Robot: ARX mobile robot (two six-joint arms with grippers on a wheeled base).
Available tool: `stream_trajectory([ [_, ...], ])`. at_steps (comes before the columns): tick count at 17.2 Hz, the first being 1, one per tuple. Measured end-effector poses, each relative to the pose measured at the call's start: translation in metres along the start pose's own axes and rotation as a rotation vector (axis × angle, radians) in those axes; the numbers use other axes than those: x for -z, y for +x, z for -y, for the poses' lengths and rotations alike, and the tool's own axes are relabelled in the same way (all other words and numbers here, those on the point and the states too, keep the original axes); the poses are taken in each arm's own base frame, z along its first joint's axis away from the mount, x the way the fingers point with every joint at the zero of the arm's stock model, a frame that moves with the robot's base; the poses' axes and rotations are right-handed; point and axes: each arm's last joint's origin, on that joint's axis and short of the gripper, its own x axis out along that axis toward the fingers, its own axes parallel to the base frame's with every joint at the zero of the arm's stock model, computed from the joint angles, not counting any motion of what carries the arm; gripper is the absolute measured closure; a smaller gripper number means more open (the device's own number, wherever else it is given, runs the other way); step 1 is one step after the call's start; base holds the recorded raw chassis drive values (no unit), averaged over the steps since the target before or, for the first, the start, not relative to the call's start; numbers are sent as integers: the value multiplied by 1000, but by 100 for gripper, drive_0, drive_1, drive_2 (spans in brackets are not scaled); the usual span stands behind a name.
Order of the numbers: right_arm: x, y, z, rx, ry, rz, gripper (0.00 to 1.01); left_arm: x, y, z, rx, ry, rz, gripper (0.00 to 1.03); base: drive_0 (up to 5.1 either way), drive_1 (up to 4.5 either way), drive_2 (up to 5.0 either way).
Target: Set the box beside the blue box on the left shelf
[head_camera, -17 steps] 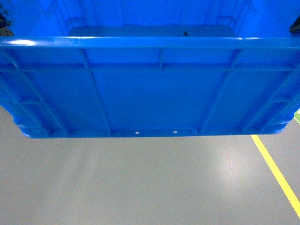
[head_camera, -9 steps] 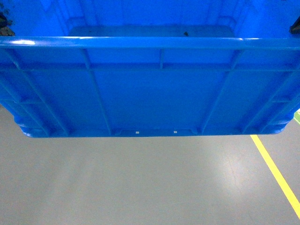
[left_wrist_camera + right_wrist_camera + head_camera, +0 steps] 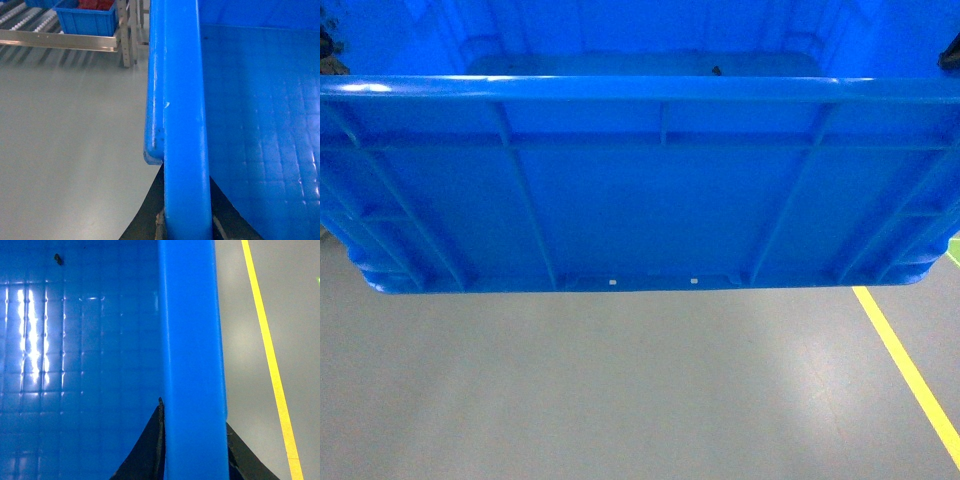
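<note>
The box (image 3: 640, 200), a large bright-blue ribbed crate, fills the upper half of the head view and hangs above the grey floor. My left gripper (image 3: 187, 200) is shut on the box's left rim (image 3: 180, 100), one dark finger (image 3: 150, 212) outside the wall and one inside. My right gripper (image 3: 194, 440) is shut on the right rim (image 3: 192, 330) in the same way. At the top left of the left wrist view the left shelf (image 3: 55, 40) shows its white rollers, and a smaller blue box (image 3: 87, 22) with red contents sits on it.
Grey floor (image 3: 620, 390) lies below and ahead. A yellow line (image 3: 905, 365) runs along the floor on the right and is the yellow line (image 3: 267, 355) in the right wrist view. A slotted metal shelf post (image 3: 126, 35) stands beside the blue box.
The floor and the yellow line have shifted slightly under the box. The box keeps its place in the head view and both grips hold.
</note>
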Motion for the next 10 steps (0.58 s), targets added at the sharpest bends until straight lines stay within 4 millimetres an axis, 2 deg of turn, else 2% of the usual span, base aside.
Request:
stream_trajectory([
  [10,0,0,0,0,0,0,83,0,0,0,0,0,0,97,3,436,-430],
])
